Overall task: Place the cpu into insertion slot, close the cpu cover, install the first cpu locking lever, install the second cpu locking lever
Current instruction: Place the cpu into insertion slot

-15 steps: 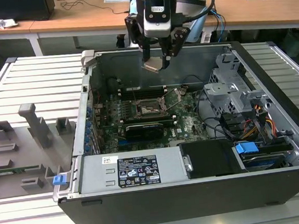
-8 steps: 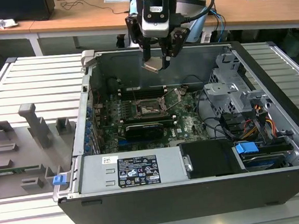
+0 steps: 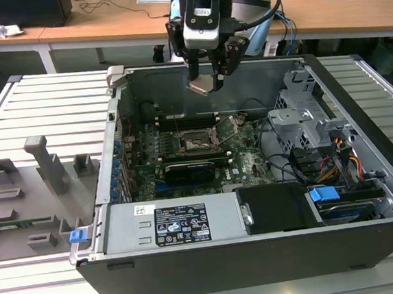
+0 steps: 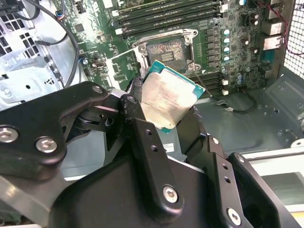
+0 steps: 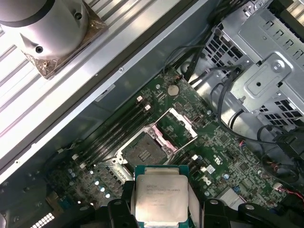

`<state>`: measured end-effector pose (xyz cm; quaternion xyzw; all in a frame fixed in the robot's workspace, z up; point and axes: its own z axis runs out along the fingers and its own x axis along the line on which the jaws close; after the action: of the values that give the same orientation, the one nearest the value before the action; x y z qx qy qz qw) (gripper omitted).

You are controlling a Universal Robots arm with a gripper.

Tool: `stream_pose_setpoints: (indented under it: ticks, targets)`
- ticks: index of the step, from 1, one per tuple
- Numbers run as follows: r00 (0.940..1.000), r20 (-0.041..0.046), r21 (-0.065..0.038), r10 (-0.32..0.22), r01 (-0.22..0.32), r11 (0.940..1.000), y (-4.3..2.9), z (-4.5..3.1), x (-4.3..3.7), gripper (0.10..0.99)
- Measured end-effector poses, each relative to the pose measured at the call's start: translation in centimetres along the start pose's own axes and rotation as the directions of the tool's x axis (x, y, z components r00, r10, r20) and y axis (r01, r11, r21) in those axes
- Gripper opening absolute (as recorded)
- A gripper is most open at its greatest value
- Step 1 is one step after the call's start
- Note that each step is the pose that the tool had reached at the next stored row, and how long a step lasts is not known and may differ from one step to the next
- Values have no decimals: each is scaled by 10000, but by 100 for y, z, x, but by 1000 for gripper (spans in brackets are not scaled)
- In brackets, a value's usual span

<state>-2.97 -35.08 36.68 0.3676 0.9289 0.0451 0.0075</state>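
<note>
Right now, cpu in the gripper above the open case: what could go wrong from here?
1. The cpu looks tilted in the gripper in the exterior view; set down like that, it could land skewed on the pin grid of the insertion slot.
2. The cpu cover stands raised right beside the slot; an off-centre descent may clip it.
3. The grip appears to be on the cpu's edges alone, so it might slip.

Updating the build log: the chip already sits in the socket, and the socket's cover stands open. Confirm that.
Not right. The chip is held by the gripper above the board, not in the socket, which lies bare in the first wrist view. The cover does stand open.
</note>
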Motion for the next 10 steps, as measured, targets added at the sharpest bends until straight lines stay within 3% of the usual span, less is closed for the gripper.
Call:
stream_pose_setpoints:
  ticks: [10]
  targets:
    - [9986,47,-12,533,-533,9986,0,0,0,533]
